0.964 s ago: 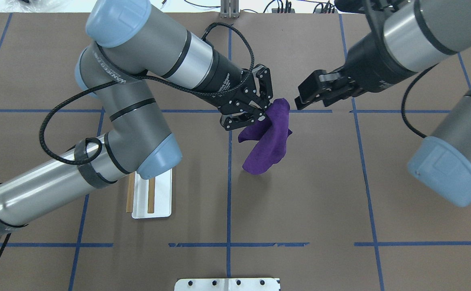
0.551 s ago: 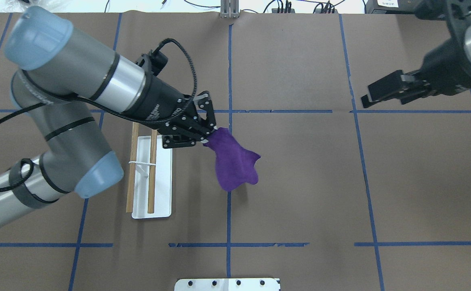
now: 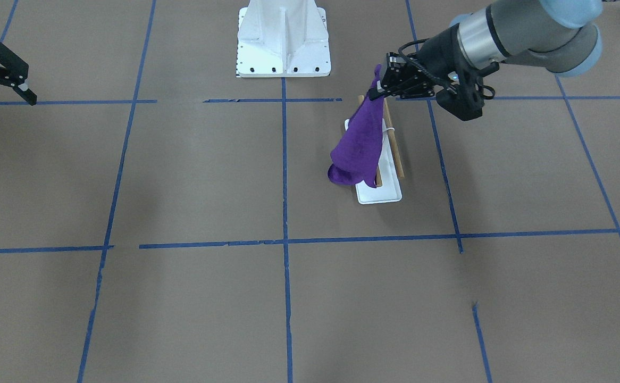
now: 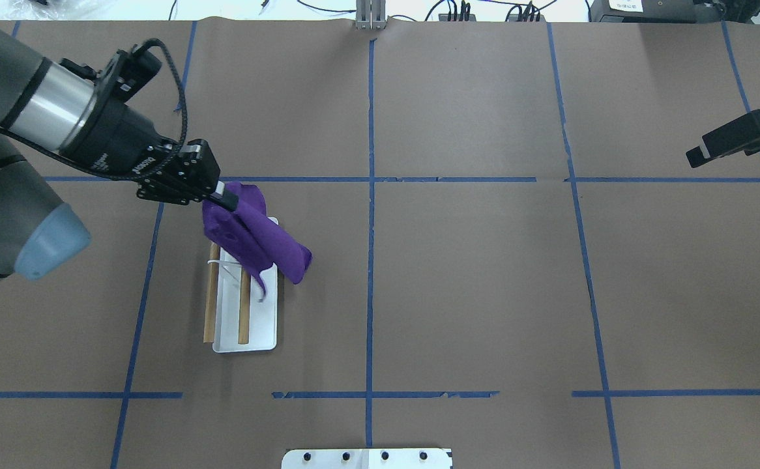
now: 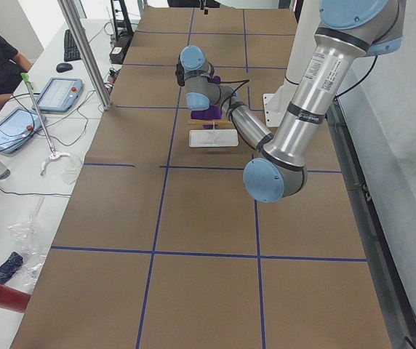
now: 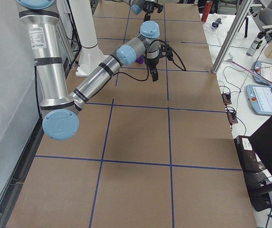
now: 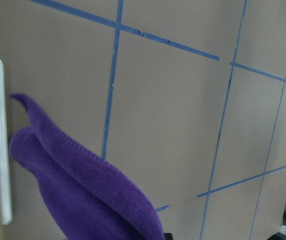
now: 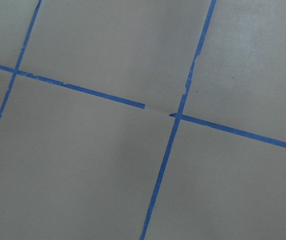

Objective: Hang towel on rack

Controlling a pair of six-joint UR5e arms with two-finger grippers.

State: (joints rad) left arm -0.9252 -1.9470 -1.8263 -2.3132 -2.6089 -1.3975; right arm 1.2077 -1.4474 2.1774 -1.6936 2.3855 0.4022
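Overhead view: the left arm enters from the left edge and slants down and to the right. The left gripper (image 4: 220, 192) is closed on one corner of the towel (image 4: 256, 238), just above the upper end of the rack (image 4: 259, 319) in the left-centre of the frame. From the pinched corner the towel hangs in a bunched fold over the upper half of the rack, crossing the dowels (image 4: 244, 312), with its lower end past the rack's right edge. We cannot tell whether the cloth rests on the dowels.

Front-facing view: the same left gripper (image 3: 376, 93) holds the towel (image 3: 360, 143), which hangs in front of the rack (image 3: 382, 194).

The right gripper (image 4: 696, 156) hangs at the right edge of the overhead view, well apart from the rack. In the front-facing view, at the left edge, we see the right gripper (image 3: 1, 110) with jaws spread and nothing between them.
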